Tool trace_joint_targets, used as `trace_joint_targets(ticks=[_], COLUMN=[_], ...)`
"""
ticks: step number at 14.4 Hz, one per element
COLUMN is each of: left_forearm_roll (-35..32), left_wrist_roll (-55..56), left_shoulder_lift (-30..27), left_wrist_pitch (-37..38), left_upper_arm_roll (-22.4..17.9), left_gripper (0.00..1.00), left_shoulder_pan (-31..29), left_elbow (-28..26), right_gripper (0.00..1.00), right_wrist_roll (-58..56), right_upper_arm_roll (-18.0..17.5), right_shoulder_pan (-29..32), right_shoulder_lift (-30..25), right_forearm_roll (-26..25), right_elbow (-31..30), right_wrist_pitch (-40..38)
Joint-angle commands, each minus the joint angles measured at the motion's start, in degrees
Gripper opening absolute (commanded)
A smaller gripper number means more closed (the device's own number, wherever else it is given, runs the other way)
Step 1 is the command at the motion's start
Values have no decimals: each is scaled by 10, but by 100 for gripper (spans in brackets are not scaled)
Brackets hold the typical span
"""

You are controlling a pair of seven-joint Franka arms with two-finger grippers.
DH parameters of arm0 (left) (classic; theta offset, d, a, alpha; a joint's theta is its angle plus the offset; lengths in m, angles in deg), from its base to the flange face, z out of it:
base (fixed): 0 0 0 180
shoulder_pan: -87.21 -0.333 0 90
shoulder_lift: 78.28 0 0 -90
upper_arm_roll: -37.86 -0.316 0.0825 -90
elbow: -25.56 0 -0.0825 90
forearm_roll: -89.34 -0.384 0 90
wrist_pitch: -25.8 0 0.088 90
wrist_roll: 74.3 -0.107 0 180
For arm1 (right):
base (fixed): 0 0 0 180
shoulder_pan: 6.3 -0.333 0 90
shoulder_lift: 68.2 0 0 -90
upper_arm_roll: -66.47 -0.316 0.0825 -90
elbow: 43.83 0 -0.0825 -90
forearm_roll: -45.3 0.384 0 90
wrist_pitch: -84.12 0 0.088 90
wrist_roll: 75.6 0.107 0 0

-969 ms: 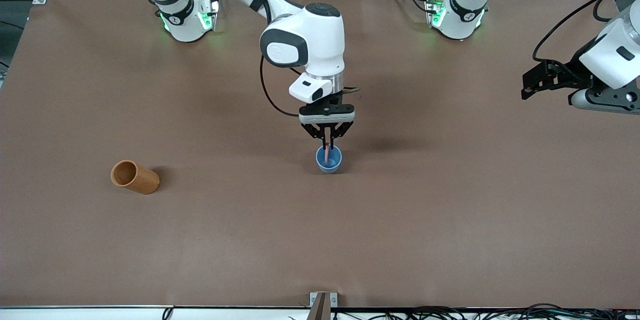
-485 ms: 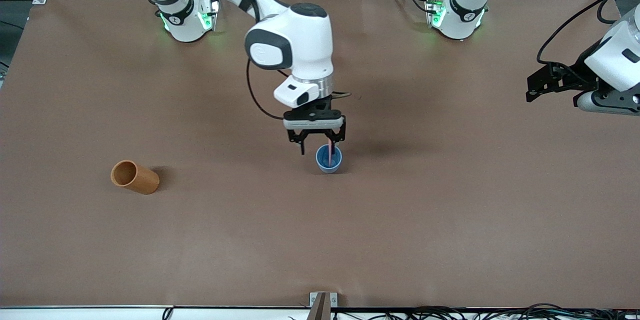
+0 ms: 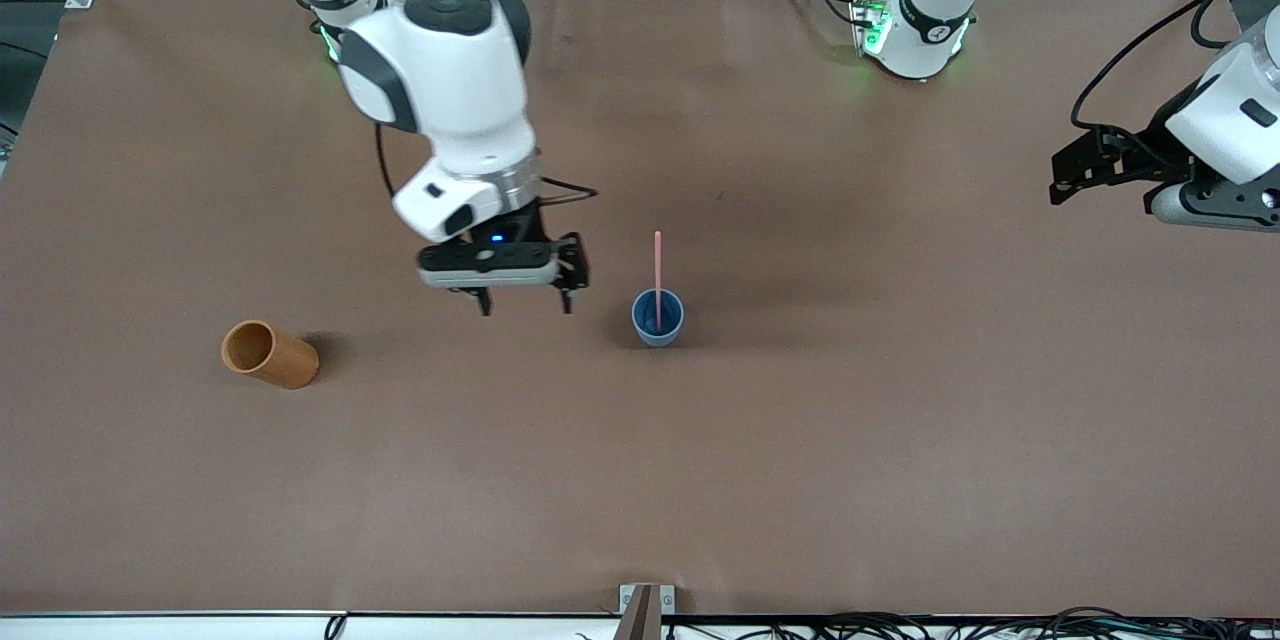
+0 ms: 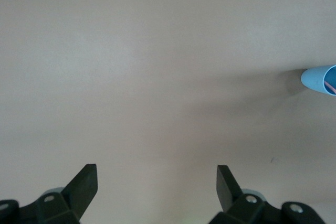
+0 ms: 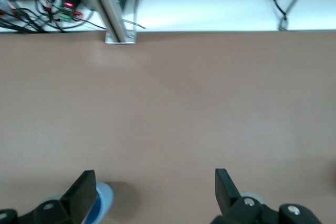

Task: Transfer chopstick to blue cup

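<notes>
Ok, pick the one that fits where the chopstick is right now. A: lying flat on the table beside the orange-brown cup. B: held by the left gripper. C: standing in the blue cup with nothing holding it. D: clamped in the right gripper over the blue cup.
C: the chopstick stands in the blue cup, its top free, while the open right gripper is off to the side over bare table.

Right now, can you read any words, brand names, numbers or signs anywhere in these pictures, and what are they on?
None can be read.
blue cup: plain, no print.
chopstick: plain, no marks.
orange-brown cup: plain, no label.
Round emblems on the arm bases: too small to read.
Table: bare brown cover, no text.
</notes>
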Motion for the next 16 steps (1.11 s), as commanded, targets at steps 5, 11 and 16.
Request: trace_joint_targets(ticks=[5, 11, 16], left_forearm_roll=[-7, -8, -9], left_wrist_roll=[8, 8, 10], left_shoulder_lift=[0, 1, 2], left_wrist_pitch=[-6, -7, -7], left_upper_arm_roll=[6, 5, 6], left_gripper=[100, 100, 100], left_shoulder_pan=[-2, -2, -1], left_elbow=[-1, 1, 1], right_gripper=[100, 100, 100], right_wrist_roll=[-184, -258, -373], right_upper_arm_roll=[195, 252, 326], right_shoulder_pan=[-3, 4, 12], right_shoulder_lift=[-153, -234, -235], right_forearm_roll=[213, 223, 255], right_elbow=[-33, -38, -45], right_wrist_pitch=[-155, -314, -316])
